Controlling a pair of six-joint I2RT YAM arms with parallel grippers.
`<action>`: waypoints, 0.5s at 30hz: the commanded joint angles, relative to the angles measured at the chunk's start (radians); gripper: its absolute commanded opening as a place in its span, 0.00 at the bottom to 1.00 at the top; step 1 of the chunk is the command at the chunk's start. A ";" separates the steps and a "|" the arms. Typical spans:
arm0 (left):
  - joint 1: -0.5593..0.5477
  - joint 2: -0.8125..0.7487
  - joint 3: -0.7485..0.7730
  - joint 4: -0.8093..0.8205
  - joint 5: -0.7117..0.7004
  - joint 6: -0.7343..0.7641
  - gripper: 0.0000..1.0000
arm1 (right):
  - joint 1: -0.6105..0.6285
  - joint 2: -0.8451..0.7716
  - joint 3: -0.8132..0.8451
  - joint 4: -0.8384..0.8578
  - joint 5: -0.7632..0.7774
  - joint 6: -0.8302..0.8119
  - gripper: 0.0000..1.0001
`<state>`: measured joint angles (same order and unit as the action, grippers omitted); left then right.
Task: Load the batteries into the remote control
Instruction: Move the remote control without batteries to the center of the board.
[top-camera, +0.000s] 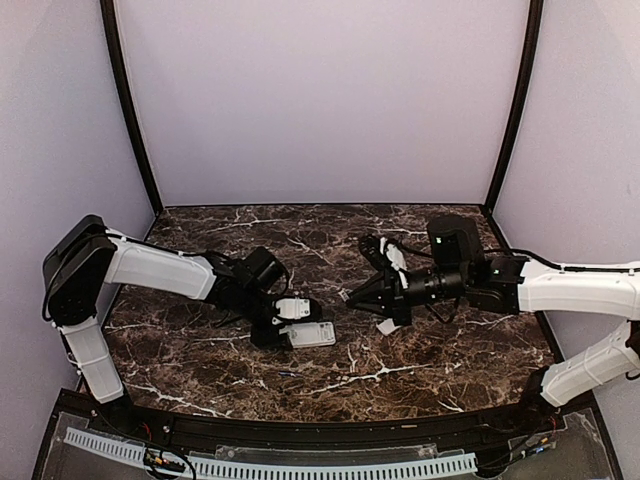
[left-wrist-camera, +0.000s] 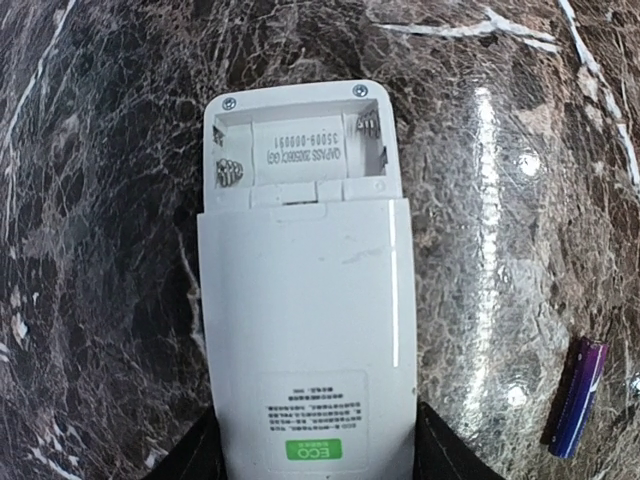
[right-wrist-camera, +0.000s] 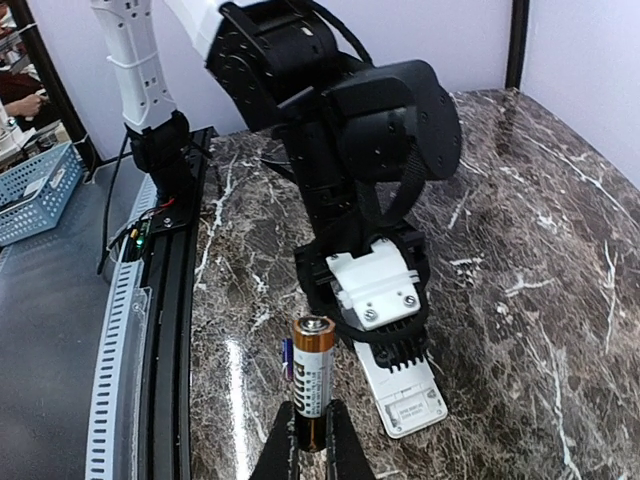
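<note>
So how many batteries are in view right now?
2. One gold-and-black battery is held in the right gripper. One purple battery lies on the table beside the remote control, whose open compartment is empty. Others may be hidden.

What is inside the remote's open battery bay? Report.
In the remote control, the bay holds no batteries: only spring contacts and a printed code show. Under the rear shell, nothing is visible.

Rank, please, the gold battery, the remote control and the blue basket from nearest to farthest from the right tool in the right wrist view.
1. The gold battery, gripped upright in the right tool itself.
2. The remote control, just ahead to the right.
3. The blue basket, far off to the left.
</note>
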<state>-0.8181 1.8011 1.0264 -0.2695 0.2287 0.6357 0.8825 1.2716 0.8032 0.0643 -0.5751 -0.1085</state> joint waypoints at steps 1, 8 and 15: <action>-0.039 0.005 -0.026 0.001 -0.059 -0.007 0.51 | -0.005 -0.020 0.014 -0.035 0.181 0.146 0.00; -0.098 0.051 0.042 -0.057 -0.062 -0.094 0.40 | -0.059 -0.002 0.010 -0.145 0.351 0.390 0.00; -0.139 0.081 0.093 -0.027 0.114 -0.206 0.40 | -0.079 0.075 0.043 -0.290 0.378 0.544 0.00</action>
<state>-0.9089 1.8557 1.1042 -0.2958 0.2100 0.5068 0.8062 1.3140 0.8230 -0.1345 -0.2306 0.3134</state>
